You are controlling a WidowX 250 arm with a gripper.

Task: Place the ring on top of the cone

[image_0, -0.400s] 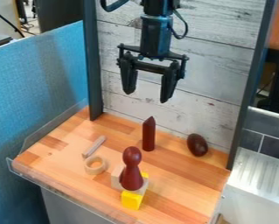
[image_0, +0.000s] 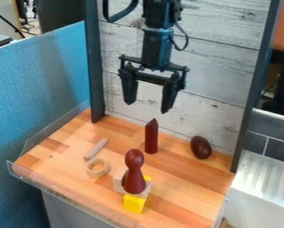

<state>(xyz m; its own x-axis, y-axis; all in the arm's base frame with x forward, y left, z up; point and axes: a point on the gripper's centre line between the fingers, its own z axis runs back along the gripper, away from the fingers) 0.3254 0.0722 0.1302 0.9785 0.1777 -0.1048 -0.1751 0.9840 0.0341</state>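
Black gripper [image_0: 148,107]: hung at upper centre, attached to the black arm [image_0: 158,46], which entered from the top edge. Pointed downward, with both fingers [image_0: 129,91] parted; released, grasping nothing. Held above the tabletop, in front of the whitewashed board wall [image_0: 221,71].

Dark red post with pointed tip [image_0: 151,139]: stood upright just below frame centre, beneath the gripper and apart from it.

Dark brown egg-shaped piece [image_0: 200,147]: rested right of centre, near the foot of the wall.

Dark red cone-bodied piece with round head [image_0: 134,180]: stood upright at lower centre, among small blocks. Could not be told whether set on them or in front.

Pale wooden block [image_0: 119,181]: showed at left of the round-headed piece.

Yellow block [image_0: 134,203]: sat just below the same piece.

Wooden ring [image_0: 97,174]: lay flat on the tabletop, lower left of centre, encircling nothing, apart from both red pieces.

Pale wooden stick [image_0: 95,149]: lay aslant, just above the ring.

Wooden tabletop [image_0: 182,196]: spanned the lower middle of the frame.

Blue partition [image_0: 37,89]: stood along the left side.
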